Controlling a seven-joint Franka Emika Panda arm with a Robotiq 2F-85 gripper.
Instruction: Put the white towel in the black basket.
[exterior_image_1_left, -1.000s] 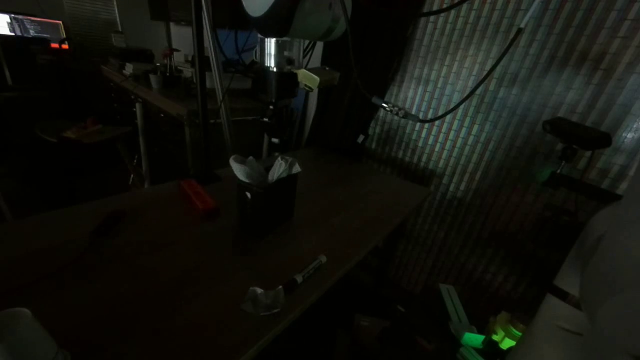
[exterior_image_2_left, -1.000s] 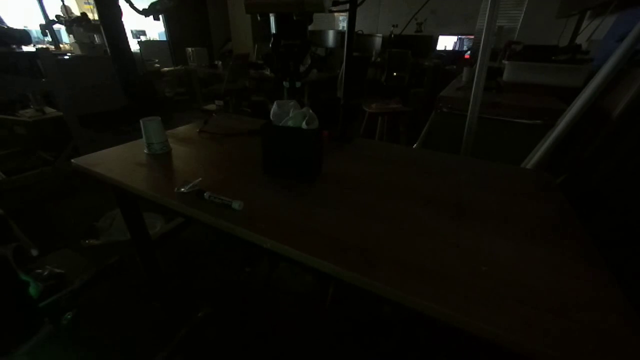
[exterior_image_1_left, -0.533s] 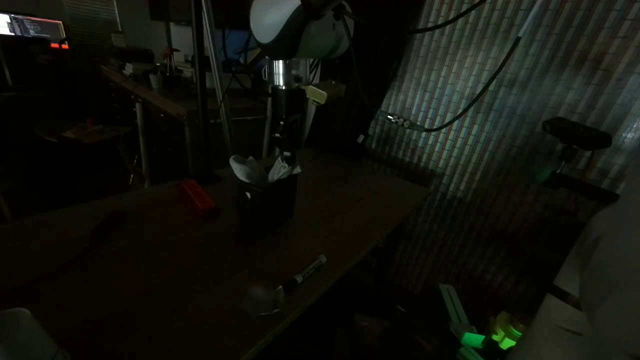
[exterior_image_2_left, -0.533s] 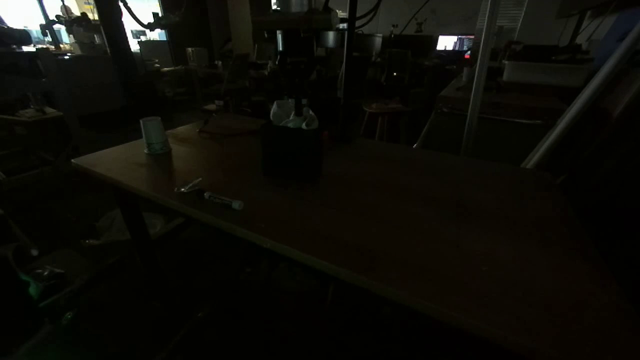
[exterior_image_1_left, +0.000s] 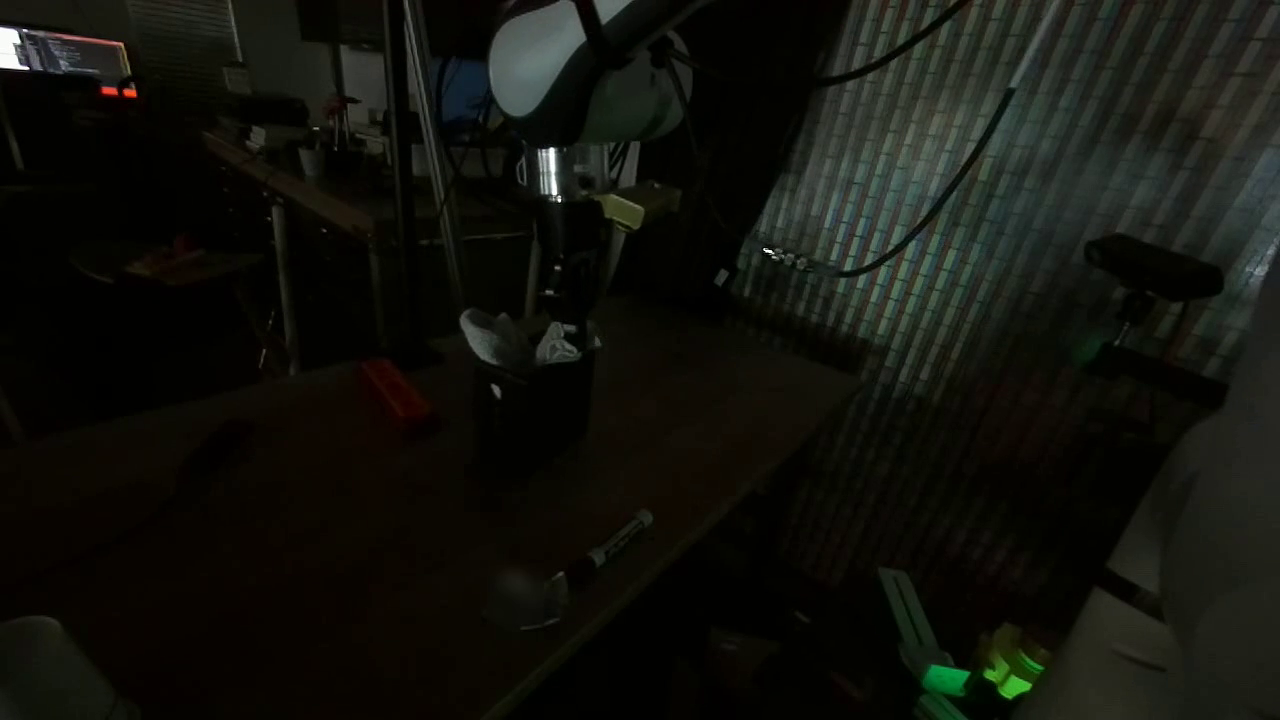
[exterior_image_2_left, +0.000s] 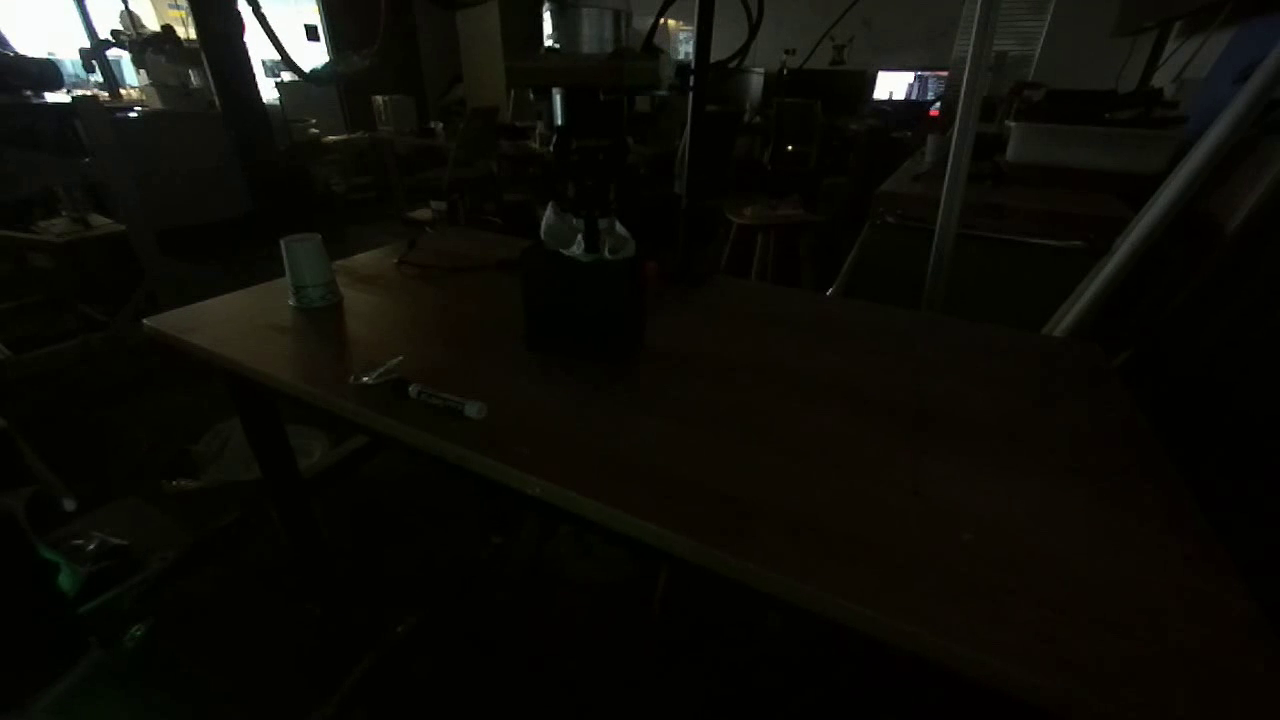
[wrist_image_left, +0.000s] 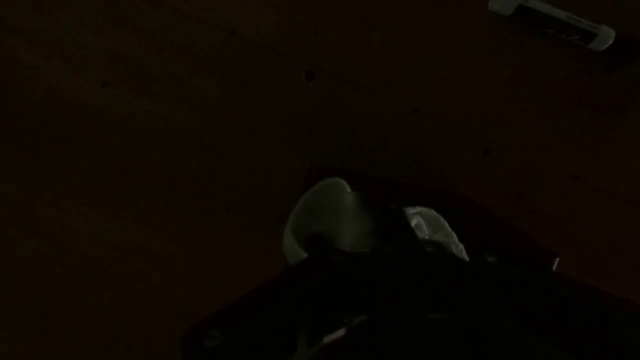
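Note:
The black basket stands upright on the table in both exterior views, its dark wall hard to make out in the dim light. Pale folds of the white towel stick up over its rim; the rest of the cloth is hidden inside. My gripper points straight down at the basket's mouth, its dark tips shut and pressed in among the folds. In the wrist view, towel shows on both sides of the dark fingers. No cloth is visible between them.
A red object lies beside the basket. A marker and a small crumpled clear piece lie near the table edge. A pale cup stands at a table corner. A cable hangs from the arm.
My gripper has come down from above the basket into the towel, still shut. The towel's folds beside the fingers are pushed lower. The basket has not moved.

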